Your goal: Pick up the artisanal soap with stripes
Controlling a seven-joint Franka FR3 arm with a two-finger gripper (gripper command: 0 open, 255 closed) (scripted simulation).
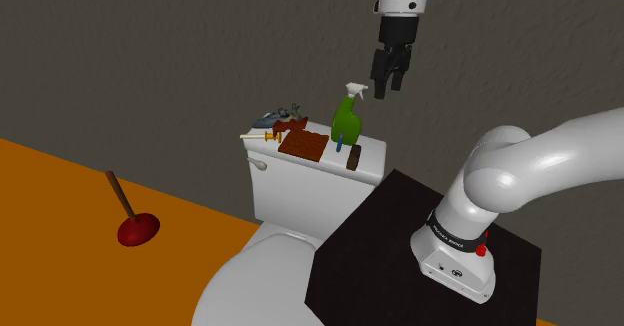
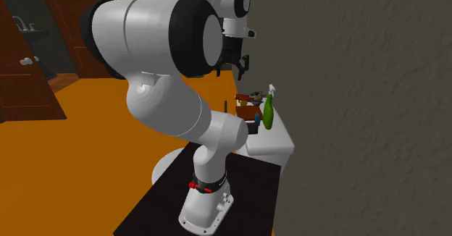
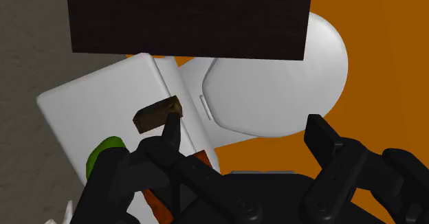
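One reddish-brown slab (image 1: 303, 146) lies flat on the white toilet tank lid (image 1: 372, 152), roughly at the middle of the lid. Just beside it, toward the shoulder view's right, stand a green spray bottle (image 1: 346, 122) with a white trigger head and the soap, a small dark brown block (image 1: 353, 157). A cluster of small items (image 1: 278, 119) sits at the lid's other end. The black gripper (image 1: 388, 88) hangs in the air above the tank, higher than the bottle's top and well apart from the soap. Its two fingers stand spread with nothing between them. Below the tank is the white toilet bowl (image 1: 262, 272), against the robot's black stand (image 1: 390, 224). A red plunger (image 1: 135, 226) rests on the orange floor (image 1: 60, 189).
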